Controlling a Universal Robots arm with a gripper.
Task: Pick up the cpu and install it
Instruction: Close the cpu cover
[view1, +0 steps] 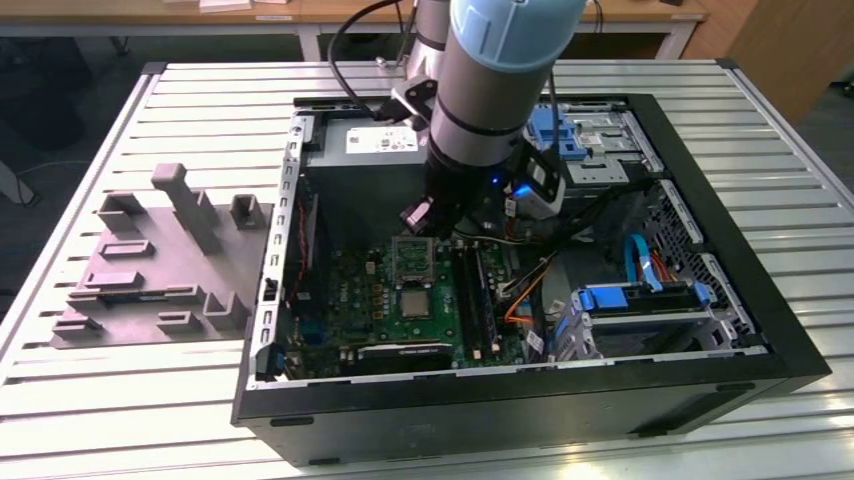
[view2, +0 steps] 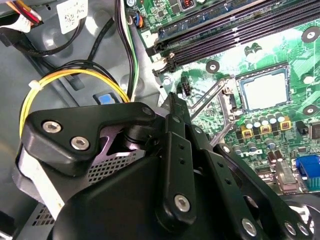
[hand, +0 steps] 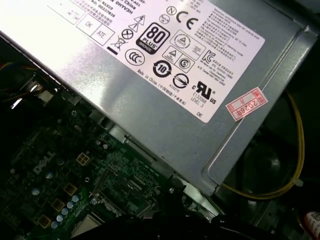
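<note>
Apparently we are hovering our gripper (view2: 172, 107) just beside the socket where the cpu (view2: 263, 89) is sitting flat; fingers seemingly together, holding nothing.

Open-topped computer case (view1: 787, 345) with the green motherboard (view1: 400, 300) reachable from above, hemmed by drive cage (view1: 647, 315), cables (view1: 534, 285) and power supply (hand: 165, 85).

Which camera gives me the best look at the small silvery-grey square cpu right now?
The second wrist view: the small silvery-grey square cpu lies flat in its metal-framed socket, unobstructed. The exterior view shows it as a tiny square on the green motherboard below the arm. In the first wrist view I cannot identify it.
</note>
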